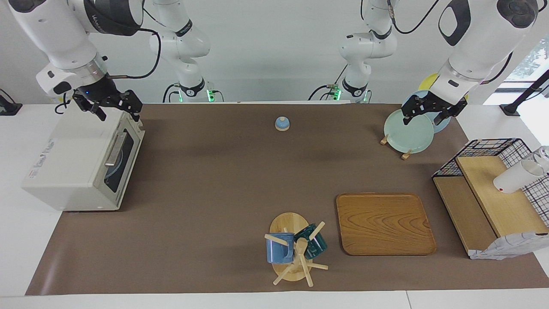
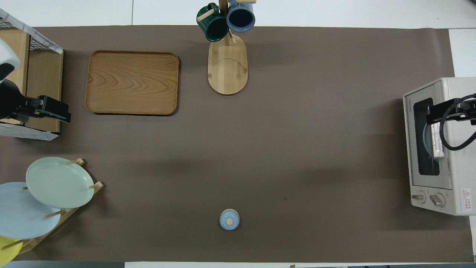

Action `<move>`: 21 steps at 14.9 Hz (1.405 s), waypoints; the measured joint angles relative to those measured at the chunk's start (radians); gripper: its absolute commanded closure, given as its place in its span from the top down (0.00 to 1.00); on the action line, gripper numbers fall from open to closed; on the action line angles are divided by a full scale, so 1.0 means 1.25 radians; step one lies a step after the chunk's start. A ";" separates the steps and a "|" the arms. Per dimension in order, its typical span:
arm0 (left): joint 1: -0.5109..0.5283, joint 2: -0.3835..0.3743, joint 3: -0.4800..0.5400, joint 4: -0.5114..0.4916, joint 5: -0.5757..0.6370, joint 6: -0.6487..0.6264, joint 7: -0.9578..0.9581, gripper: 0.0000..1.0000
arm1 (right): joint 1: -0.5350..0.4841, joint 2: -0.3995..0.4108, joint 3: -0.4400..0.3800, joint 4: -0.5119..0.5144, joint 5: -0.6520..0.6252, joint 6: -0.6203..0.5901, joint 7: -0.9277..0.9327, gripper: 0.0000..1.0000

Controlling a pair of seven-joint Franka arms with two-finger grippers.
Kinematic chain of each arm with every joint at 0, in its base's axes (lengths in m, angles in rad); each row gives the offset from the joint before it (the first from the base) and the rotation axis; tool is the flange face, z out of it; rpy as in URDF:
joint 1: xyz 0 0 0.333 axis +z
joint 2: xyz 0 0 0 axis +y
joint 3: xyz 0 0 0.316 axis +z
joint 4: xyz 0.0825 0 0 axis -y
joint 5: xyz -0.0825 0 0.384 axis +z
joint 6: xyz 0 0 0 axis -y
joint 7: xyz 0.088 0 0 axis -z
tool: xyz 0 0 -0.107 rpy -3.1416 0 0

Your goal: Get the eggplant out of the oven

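Off-white oven sat door-closed, eggplant unseen; the right tool, fingers apart, hovered above it; left tool, apart, waited.

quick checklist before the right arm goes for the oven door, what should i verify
1. Oven door shut, bar handle free to grasp: ok.
2. Right gripper near the handle: ok, it hangs over the oven's top front edge, above the handle.
3. Right gripper ready to take the handle: ok, fingers look open.
4. Room for the door to drop: ok, bare mat in front of the oven.
5. Eggplant seen inside: cannot tell, the dark glass shows only a pale round shape.
6. Left gripper out of the way: ok, it waits near the plate rack.
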 measured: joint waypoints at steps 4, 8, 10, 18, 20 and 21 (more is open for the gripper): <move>0.000 0.000 0.000 0.000 0.000 0.000 0.000 1.00 | 0.000 0.000 0.000 0.000 0.000 0.000 0.000 1.00; 0.000 0.000 0.000 0.000 0.000 0.000 0.000 1.00 | 0.002 0.000 0.001 -0.002 0.000 0.000 -0.008 0.84; 0.000 0.000 0.000 0.000 0.000 0.000 0.000 1.00 | 0.002 0.000 0.001 -0.006 0.000 0.001 -0.046 0.14; 0.000 0.000 0.000 0.000 0.000 0.000 0.000 1.00 | -0.033 -0.037 -0.006 -0.158 0.000 0.134 -0.062 0.00; 0.000 0.000 0.000 0.000 0.000 0.000 0.000 1.00 | -0.045 -0.044 -0.008 -0.209 0.000 0.179 -0.050 0.00; 0.000 0.000 0.000 0.000 0.000 0.000 0.000 1.00 | -0.052 -0.044 -0.009 -0.223 -0.003 0.191 -0.044 0.00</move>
